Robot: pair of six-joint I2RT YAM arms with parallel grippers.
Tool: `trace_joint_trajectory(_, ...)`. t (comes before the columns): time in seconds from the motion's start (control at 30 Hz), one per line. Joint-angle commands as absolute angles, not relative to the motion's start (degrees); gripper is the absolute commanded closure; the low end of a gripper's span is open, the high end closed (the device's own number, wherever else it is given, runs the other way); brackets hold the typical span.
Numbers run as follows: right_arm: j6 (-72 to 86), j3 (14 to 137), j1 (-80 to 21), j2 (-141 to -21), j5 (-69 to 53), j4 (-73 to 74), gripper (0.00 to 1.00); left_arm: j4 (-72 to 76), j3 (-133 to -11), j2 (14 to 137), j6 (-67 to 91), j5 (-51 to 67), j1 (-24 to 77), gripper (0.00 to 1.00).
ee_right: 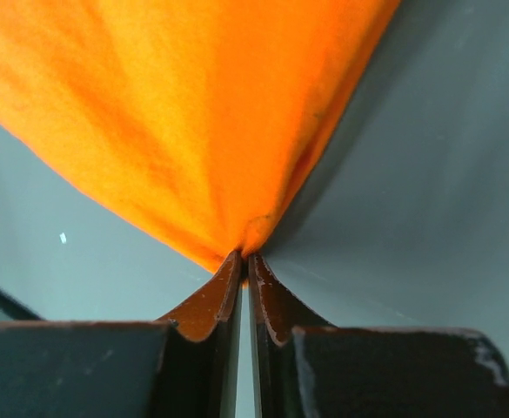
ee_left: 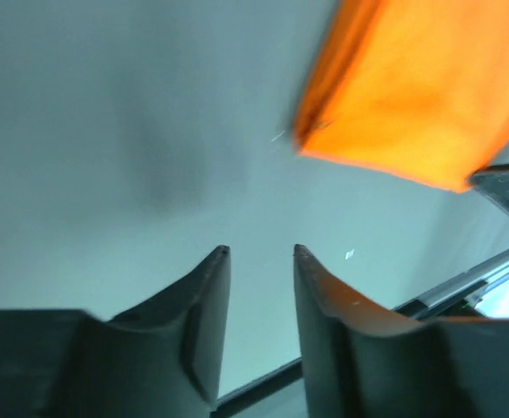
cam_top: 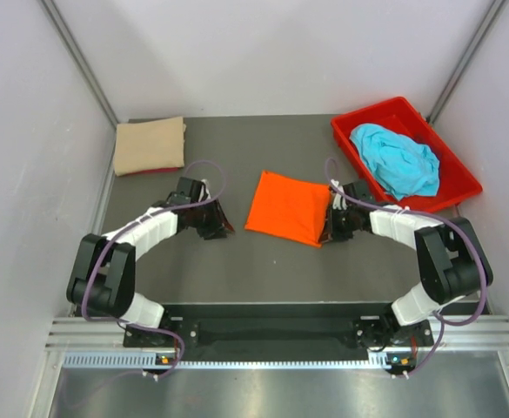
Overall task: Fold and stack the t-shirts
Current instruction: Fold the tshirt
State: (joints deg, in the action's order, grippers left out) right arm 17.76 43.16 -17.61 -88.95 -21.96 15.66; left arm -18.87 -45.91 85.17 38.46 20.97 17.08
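Three soft t-shirts are in view, and only the bright orange folded t-shirt [cam_top: 291, 207] has anything to do with the jaws. It lies flat as a tilted square in the middle of the dark grey counter [cam_top: 263, 261]. The right jaws are clenched on its near right corner. In the right wrist view the two dark tips meet with almost no gap, and the orange cloth [ee_right: 176, 104] is drawn up into a small peak between them and fans out away from the tips. The right arm [cam_top: 402, 225] reaches in from the near right, its elbow bent out toward the right wall and its forearm running low over the counter toward the shirt. The left jaws are released and hold nothing. In the left wrist view a clear gap shows between the tips, bare counter lies under them, and the orange cloth [ee_left: 419, 87] sits beyond them to the upper right, apart from both tips. The left arm [cam_top: 145, 231] mirrors the right one, elbow out to the left and wrist just left of the shirt, not touching it. A tan folded t-shirt [cam_top: 150, 145] rests at the far left corner of the counter. A turquoise crumpled t-shirt [cam_top: 398, 158] lies heaped inside the rigid red plastic bin [cam_top: 367, 115] at the far right.
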Motion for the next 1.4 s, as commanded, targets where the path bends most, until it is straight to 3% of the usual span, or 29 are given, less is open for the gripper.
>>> trace_joint_trajectory(0.0, 17.6, 43.0, -17.9, -87.4, -17.1, 16.1, 0.94, -16.7, -53.1, 84.1, 33.1, 19.1, 16.4, 0.57)
trace_joint_trajectory(0.23, 17.8, 43.2, -14.4, -88.9, -10.0, 20.9, 0.97, -17.5, -74.2, 99.2, 29.6, 26.4, 14.9, 0.52)
trace_joint_trajectory(0.43, 17.4, 44.8, -10.5, -88.2, -8.3, 22.8, 0.98, -8.7, -77.3, 107.7, 30.3, 34.1, 14.9, 0.48)
trace_joint_trajectory(0.67, 16.8, 47.8, -8.1, -90.1, -9.3, 23.7, 0.94, -6.3, -80.2, 115.8, 30.1, 34.6, 15.9, 0.44)
trace_joint_trajectory(0.8, 16.6, 49.0, -8.1, -90.6, -9.0, 24.0, 0.88, -4.0, -79.8, 118.3, 30.1, 35.2, 16.8, 0.41)
trace_joint_trajectory(1.07, 17.1, 49.6, -7.8, -90.2, -8.0, 24.3, 0.61, -0.4, -77.0, 121.2, 30.1, 35.2, 17.8, 0.36)
trace_joint_trajectory(1.37, 18.0, 50.1, -7.6, -87.7, -8.0, 24.6, 0.48, -1.2, -74.9, 121.4, 29.4, 31.6, 19.1, 0.39)
